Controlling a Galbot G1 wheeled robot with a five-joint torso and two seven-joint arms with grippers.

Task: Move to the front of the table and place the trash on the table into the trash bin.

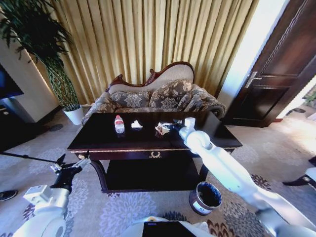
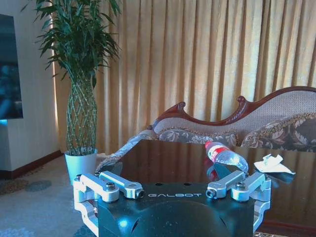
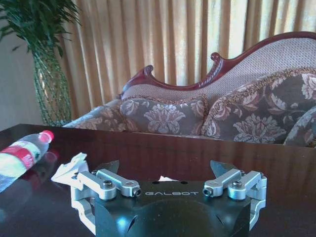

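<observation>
Your right end effector (image 1: 168,128) hangs wide open over the crumpled wrapper (image 1: 161,129) on the worktop (image 1: 98,138); close on it next, then carry to the trash bin (image 1: 206,197)

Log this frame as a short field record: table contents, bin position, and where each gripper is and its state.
table: large dark glossy wooden table
on table: clear plastic bottle with red cap, lying down; crumpled white paper scrap; crumpled wrapper
bin: small round dark trash bin, on the carpet by the table's front right leg
right gripper: over the tabletop at the wrapper, open
left gripper: low, off the table's front left corner, open
</observation>
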